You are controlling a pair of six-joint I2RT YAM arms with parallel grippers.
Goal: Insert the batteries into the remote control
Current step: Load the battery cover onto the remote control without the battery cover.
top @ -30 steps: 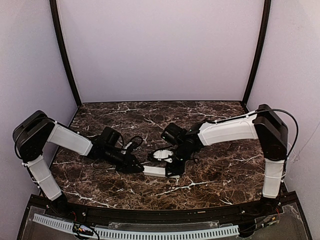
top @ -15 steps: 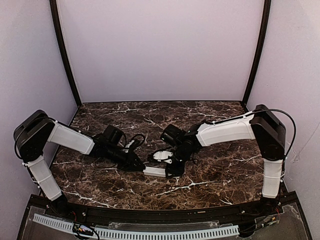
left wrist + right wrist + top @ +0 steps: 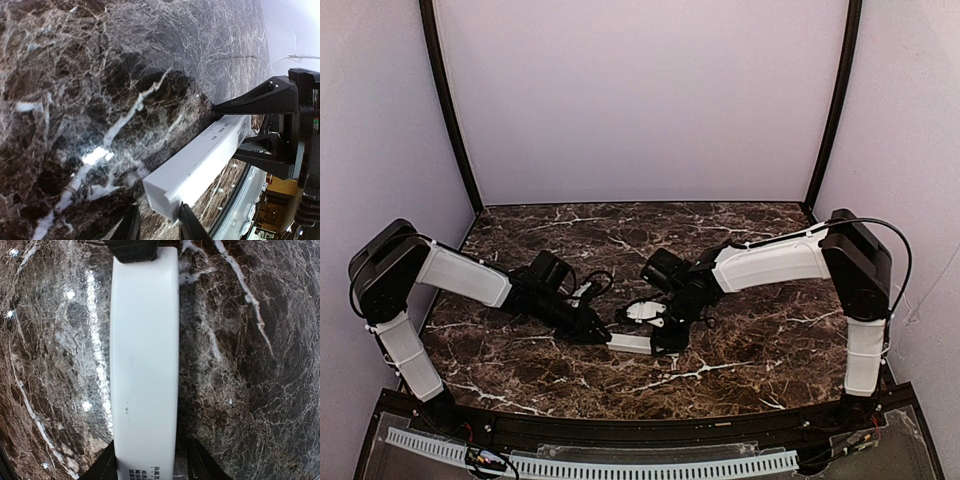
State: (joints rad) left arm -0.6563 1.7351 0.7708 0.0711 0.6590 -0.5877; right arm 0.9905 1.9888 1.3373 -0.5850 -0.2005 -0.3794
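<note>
Clearly, right jaws stand open around the slim white label-printed remote control [image 3: 145,365]; left jaws' grip unclear.

We watch the left gripper [image 3: 598,328] slide slightly right and a touch farther back across the table [image 3: 750,350], and its tips now sit either side of the left end of the remote control [image 3: 632,342]. The left arm [image 3: 460,278] has barely moved with it. On the right, the right arm [image 3: 770,262] and gripper [image 3: 665,340] have barely moved.
</note>
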